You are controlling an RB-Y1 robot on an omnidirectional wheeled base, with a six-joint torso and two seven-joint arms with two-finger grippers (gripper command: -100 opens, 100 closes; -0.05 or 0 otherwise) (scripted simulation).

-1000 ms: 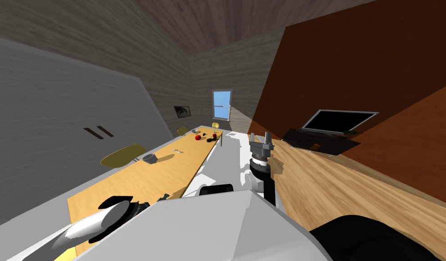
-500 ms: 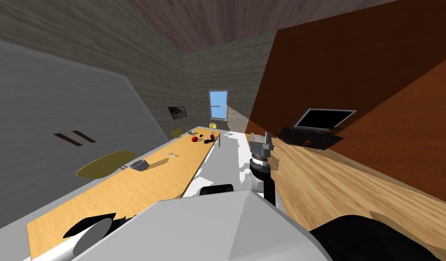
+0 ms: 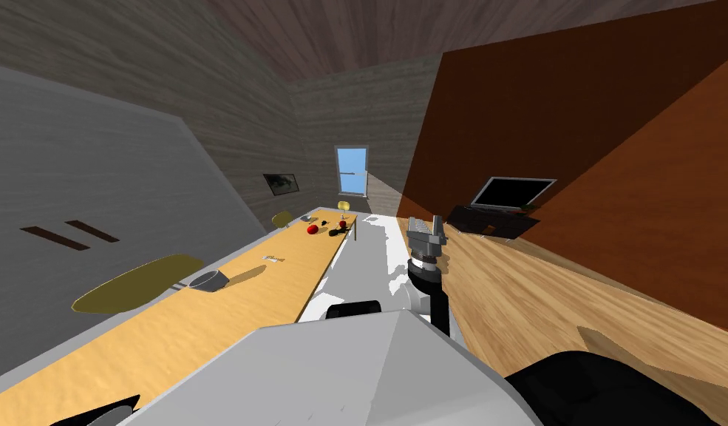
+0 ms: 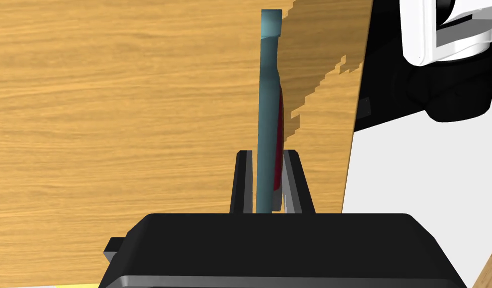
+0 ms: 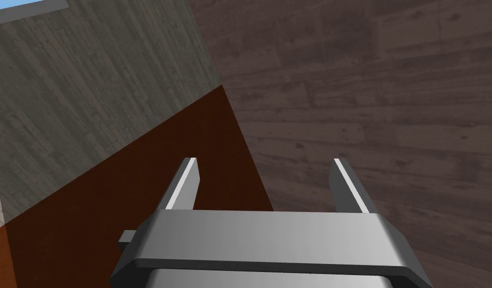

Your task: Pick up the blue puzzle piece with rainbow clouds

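Near the table (image 4: 90, 100) edge, left jaws pinch the puzzle piece (image 4: 268, 100) edge-on.

- Long wooden table (image 3: 207, 318) on the left.
- Grey bowl (image 3: 208, 280) on it, beside yellow chair (image 3: 133, 285).
- Red round object (image 3: 313, 229) and black item (image 3: 337, 232) at the table's far end.
- TV (image 3: 514, 192) on dark stand (image 3: 491, 220), by the brown wall.
- Blue window (image 3: 352, 168) in the far wall.

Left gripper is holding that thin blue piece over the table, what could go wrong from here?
1. The left gripper clamps only the near end of the blue piece; most sticks out past the fingertips, so it might pivot or slip.
2. Its far tip points at the wooden table; a low sweep might knock it loose.
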